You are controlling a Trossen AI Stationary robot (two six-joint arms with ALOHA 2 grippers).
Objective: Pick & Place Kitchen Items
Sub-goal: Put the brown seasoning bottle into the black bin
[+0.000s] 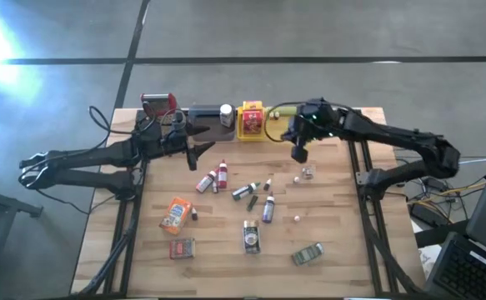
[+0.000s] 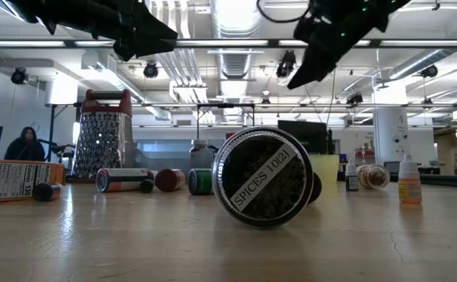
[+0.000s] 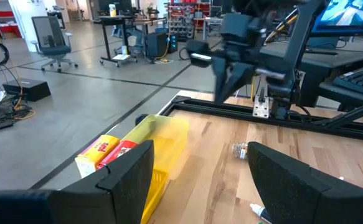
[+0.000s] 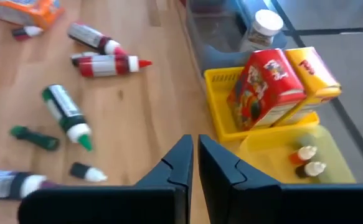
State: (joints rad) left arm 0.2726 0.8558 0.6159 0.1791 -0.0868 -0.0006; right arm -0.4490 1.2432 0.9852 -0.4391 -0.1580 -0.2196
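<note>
Several kitchen items lie loose on the wooden table: an orange box (image 1: 176, 214), a red tin (image 1: 182, 247), a dark spice jar (image 1: 251, 236) on its side, a flat tin (image 1: 308, 254) and small bottles (image 1: 209, 177) with red, white or green caps (image 4: 69, 118). My right gripper (image 1: 299, 152) (image 4: 195, 163) hangs above the table near the yellow tray (image 4: 221, 121), shut, with nothing between its fingers. My left gripper (image 1: 194, 150) (image 3: 206, 180) waits level at the far left, open and holding nothing.
Along the far edge stand a grey tray (image 1: 202, 115) holding a white-capped jar (image 4: 265, 25), the yellow tray with red and yellow packets (image 4: 274, 78), and a pale green tray (image 4: 274, 146) with two small bottles. A red-topped grater (image 1: 159, 104) stands at the far left.
</note>
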